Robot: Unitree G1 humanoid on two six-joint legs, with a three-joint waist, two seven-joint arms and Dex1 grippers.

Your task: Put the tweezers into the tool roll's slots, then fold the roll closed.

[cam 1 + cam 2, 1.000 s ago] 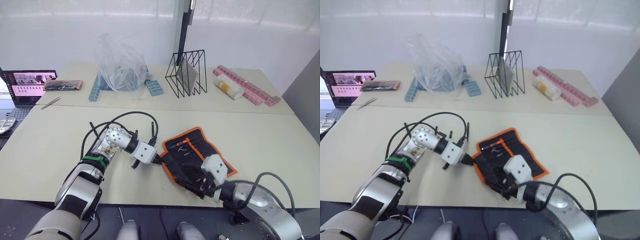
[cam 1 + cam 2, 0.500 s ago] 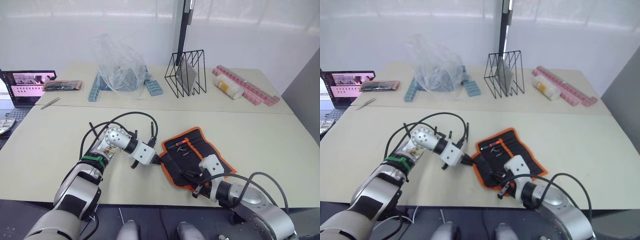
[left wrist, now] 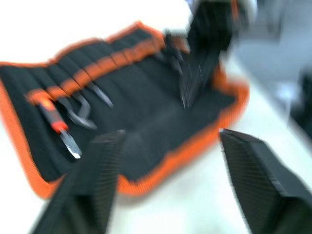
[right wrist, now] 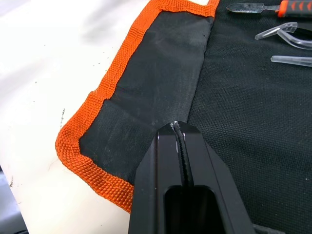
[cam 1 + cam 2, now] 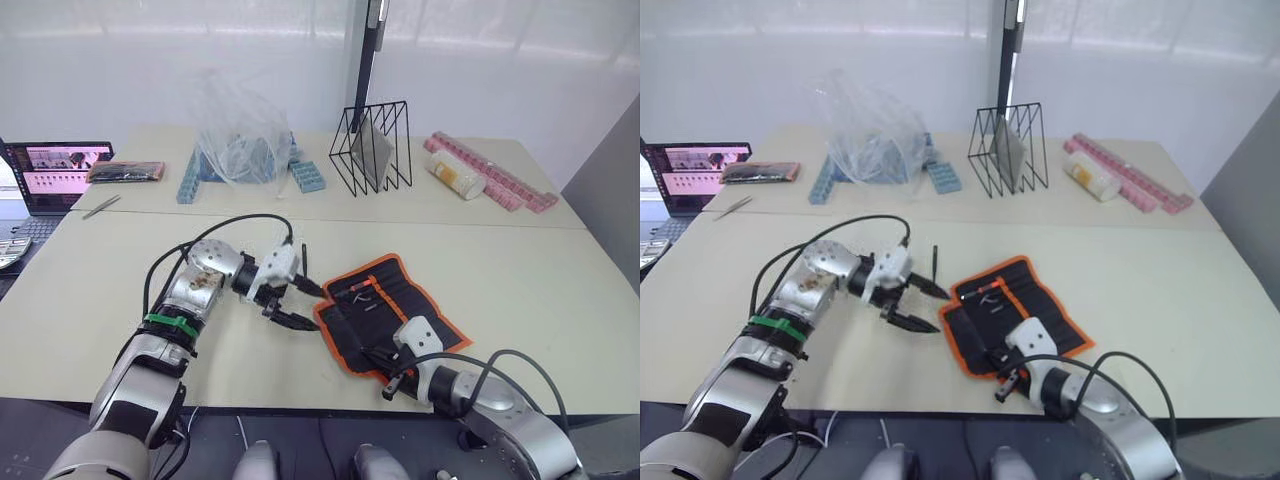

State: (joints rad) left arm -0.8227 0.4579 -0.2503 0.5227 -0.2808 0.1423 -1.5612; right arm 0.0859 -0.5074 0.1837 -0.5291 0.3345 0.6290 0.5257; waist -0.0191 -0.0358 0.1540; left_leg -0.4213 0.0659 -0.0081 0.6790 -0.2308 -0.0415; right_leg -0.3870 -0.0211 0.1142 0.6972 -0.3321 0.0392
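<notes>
While the tool roll (image 5: 390, 310) lies unfolded on the table (image 5: 520, 270), the robot's left hand (image 5: 298, 303) hovers just off the roll's orange-edged side, its two black fingers spread wide with nothing between them. On the near side, the right hand (image 5: 384, 382) rests at the roll's front edge, fingers pressed together; the right wrist view shows them closed over the black fabric just inside the orange border, though whether they pinch the cloth or merely sit above it cannot be told. Beyond the right hand's fingertips, several tweezers (image 4: 287, 34) and an orange-handled tool (image 4: 273, 8) lie tucked in the slots (image 3: 73, 90) along the orange strip. With tools seated and both hands at the edges, the work appears to be at the folding step rather than the loading one. The next move likely calls for a firm hold on the near hem, lifted and carried over the slots, while the open left hand moves in and closes on the left edge of the same flap.
</notes>
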